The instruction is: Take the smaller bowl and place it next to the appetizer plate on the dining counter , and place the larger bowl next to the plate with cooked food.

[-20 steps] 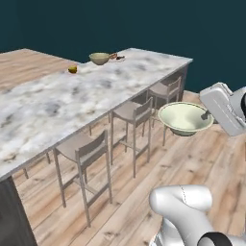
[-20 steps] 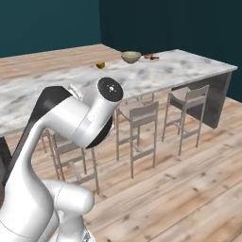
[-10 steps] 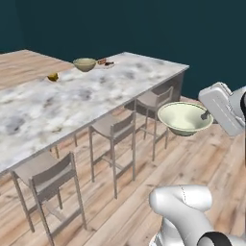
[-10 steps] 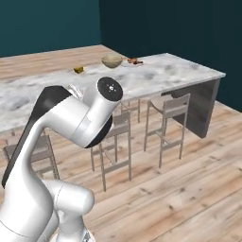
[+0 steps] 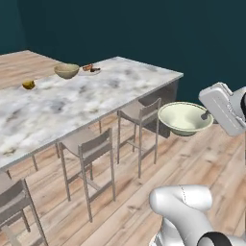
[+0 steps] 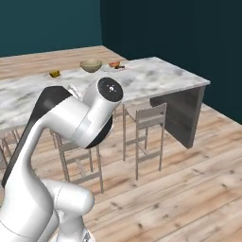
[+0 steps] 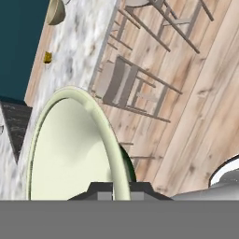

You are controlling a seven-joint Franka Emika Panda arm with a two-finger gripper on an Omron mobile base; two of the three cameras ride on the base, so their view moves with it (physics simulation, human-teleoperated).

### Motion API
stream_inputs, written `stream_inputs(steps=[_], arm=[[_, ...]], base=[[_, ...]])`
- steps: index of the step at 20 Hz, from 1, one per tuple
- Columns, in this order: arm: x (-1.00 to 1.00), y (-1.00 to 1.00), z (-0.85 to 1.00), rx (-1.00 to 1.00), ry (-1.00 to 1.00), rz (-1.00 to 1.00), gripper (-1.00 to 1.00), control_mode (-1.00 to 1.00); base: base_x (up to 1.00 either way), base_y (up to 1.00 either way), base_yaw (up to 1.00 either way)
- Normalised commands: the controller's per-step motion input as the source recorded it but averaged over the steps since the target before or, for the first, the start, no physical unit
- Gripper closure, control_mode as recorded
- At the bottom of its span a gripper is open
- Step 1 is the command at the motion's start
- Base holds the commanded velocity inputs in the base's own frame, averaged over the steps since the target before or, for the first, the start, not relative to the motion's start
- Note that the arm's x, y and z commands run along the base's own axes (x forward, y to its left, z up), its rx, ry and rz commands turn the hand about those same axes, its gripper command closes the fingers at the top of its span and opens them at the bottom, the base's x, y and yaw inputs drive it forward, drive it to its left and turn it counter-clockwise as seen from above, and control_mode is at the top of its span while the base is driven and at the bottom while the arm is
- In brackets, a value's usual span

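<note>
My gripper [image 5: 207, 116] is shut on the rim of the smaller bowl [image 5: 185, 117], a pale cream bowl held above the wood floor, off the near right end of the dining counter [image 5: 120, 82]. In the hand view this bowl [image 7: 70, 149] stands close in front of the gripper [image 7: 114, 187]. Far along the counter sits the larger bowl [image 5: 67, 70], tan, right beside the plate with cooked food [image 5: 89, 68]. The appetizer plate [image 5: 29, 85] with yellow food lies further left. From the right base, the larger bowl [image 6: 90, 65], cooked-food plate [image 6: 115, 65] and appetizer plate [image 6: 55, 73] show beyond my arm.
Grey chairs [image 5: 91, 149] [image 5: 141, 113] stand along the counter's near side over the wooden floor. The counter's grey end panel [image 6: 182, 113] closes its right end. A dark teal wall runs behind.
The whole scene has shifted as the base moved: the counter and chairs now lie differently in both base views. The smaller bowl stays in my shut gripper.
</note>
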Motion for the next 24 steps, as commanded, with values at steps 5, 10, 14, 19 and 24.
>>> stream_inputs(steps=[5, 10, 14, 19, 24], arm=[[0.0, 0.0, 0.0, 0.0, 0.0, 0.0, 1.0, 1.0], [0.0, 0.0, 0.0, 0.0, 0.0, 0.0, 1.0, 1.0], [0.0, 0.0, 0.0, 0.0, 0.0, 0.0, 1.0, 1.0], [0.0, 0.0, 0.0, 0.0, 0.0, 0.0, 1.0, 1.0], [0.0, 0.0, 0.0, 0.0, 0.0, 0.0, 1.0, 1.0]], base=[[0.57, -1.0, 0.18], [0.56, -1.0, 0.19], [0.53, -1.0, 0.2], [0.63, -1.0, 0.21], [0.65, -1.0, 0.21]])
